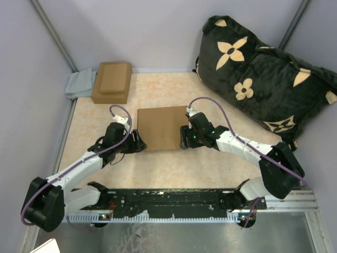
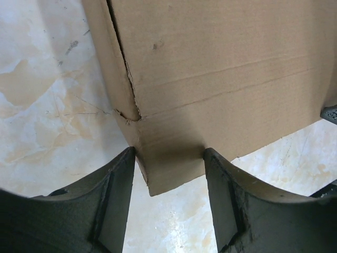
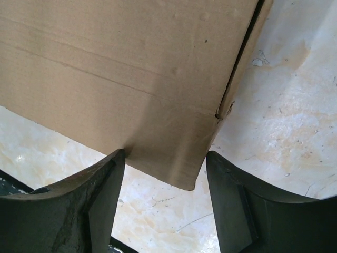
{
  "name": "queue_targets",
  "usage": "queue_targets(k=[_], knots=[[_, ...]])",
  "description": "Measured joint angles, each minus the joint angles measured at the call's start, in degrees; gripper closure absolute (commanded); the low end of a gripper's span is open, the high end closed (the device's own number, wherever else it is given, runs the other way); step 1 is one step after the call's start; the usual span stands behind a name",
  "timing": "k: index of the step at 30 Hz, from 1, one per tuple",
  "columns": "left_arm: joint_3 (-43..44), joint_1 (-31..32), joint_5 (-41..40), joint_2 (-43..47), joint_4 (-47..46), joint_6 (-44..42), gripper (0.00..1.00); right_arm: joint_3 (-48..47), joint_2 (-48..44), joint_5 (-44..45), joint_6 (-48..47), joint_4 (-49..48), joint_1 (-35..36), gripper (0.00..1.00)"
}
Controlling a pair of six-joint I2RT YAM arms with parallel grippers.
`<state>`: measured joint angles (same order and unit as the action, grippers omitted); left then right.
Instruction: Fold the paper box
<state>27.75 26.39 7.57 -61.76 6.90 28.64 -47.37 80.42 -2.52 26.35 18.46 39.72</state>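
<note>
Table [image 1: 221,163], end effectors [image 2: 168,153] [image 3: 166,155] straddling paper box [image 1: 162,126] corners

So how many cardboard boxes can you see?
2. The paper box lies in the middle; a smaller brown box sits at the far left, beside a grey cloth. None seems hidden.

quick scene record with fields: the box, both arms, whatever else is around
paper box: tan cardboard, lying flat mid-table
left fingers: apart, straddling the box's near left corner
right fingers: apart, straddling the box's near right corner
grip: neither pair pinches the cardboard; contact with its edges unclear
smaller box: brown, stepped lid, far left, apart from the paper box
grey cloth: beside the smaller box, at the left wall
cushion: black with tan flowers, far right
</note>
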Motion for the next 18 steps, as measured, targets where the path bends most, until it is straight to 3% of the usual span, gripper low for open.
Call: queue_targets(k=[18], knots=[[3.32, 0.00, 1.99, 1.29, 7.10, 0.02, 0.43, -4.44, -0.87, -0.59, -0.39, 8.39, -0.02, 0.38]])
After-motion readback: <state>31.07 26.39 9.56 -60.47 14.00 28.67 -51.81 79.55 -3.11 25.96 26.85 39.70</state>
